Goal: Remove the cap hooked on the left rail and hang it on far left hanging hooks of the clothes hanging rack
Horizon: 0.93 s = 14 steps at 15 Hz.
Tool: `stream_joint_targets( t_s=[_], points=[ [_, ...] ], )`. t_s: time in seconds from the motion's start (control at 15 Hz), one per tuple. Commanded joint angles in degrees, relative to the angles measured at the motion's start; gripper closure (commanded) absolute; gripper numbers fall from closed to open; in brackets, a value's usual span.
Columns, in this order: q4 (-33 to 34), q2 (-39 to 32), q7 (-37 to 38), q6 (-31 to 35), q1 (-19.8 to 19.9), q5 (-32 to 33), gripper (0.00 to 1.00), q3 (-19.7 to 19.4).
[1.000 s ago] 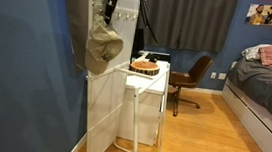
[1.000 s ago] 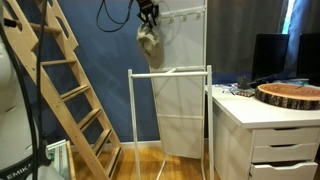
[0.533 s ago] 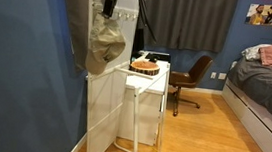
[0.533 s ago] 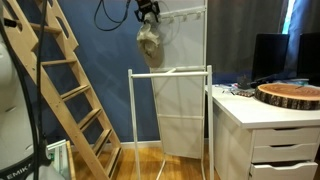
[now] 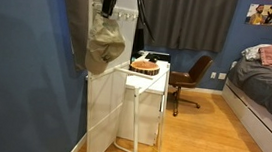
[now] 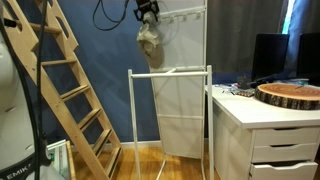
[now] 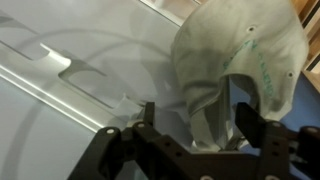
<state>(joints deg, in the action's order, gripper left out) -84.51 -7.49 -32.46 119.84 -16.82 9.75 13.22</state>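
Observation:
The pale olive cap (image 5: 104, 45) (image 6: 149, 42) hangs by its back strap at the left end of the white clothes rack (image 6: 205, 70), high against the blue wall. My gripper (image 5: 111, 3) (image 6: 148, 14) is right above it. In the wrist view the cap (image 7: 235, 60) fills the upper right, and a fold of it hangs down between the jaws. My gripper (image 7: 197, 112) stands open, both dark fingers (image 7: 148, 118) spread wide to either side of the fold. The row of hooks (image 6: 178, 17) runs along the rack's top; the hook that carries the cap is hidden.
A wooden ladder (image 6: 70, 90) leans against the wall beside the rack. A white desk (image 6: 265, 125) carries a round wood slab (image 6: 288, 95) (image 5: 145, 65). Further off are an office chair (image 5: 188, 81) and a bed (image 5: 265, 93).
The jaws have spread from nearly closed on the cap to wide apart. The cap now hangs on its own and has stayed at about the same height.

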Motion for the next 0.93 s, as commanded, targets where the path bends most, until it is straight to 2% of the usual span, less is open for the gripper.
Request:
stream_joint_targets(
  t_s=[0.0,0.07,0.33,0.87],
  points=[
    [3.0,-1.0,1.7,-0.7,0.3,2.8,0.25,0.5],
    [3.1,-0.9,1.9,-1.0,0.2,2.8,0.23,0.6],
    [3.6,-0.7,2.2,-1.9,0.2,2.7,0.28,0.7],
    [3.5,1.3,2.7,-3.8,-0.1,0.8,0.31,0.0]
  ],
)
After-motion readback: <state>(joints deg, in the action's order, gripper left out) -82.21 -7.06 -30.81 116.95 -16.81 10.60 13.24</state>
